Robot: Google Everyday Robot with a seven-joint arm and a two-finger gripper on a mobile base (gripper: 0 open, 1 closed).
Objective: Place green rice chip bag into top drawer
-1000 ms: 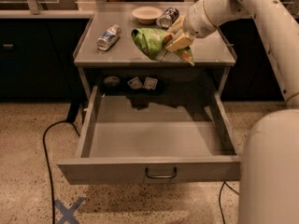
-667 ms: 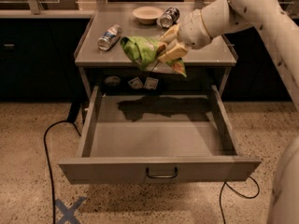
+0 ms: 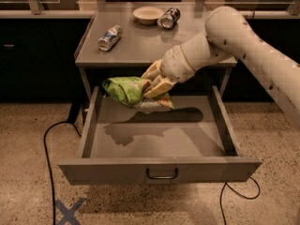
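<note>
Notably, the gripper [image 3: 150, 84], pinching the green rice chip bag [image 3: 124, 89] over the far end of the top drawer [image 3: 112, 170], needed to descend before release.

Light's from overhead, dimmish & warm. The tabletop [image 3: 145, 46] has a soft sheen, w/ small glints on the silver can [image 3: 110, 36] at its left. The gripper [image 3: 151, 82], clamped on the green rice chip bag [image 3: 125, 89] over the back left of the top drawer [image 3: 159, 170], throws dark shadows w/ the arm across the drawer floor. Cabinets [image 3: 33, 60] either side go nearly black. Speckled floor [image 3: 23, 172] is evenly lit.
</note>
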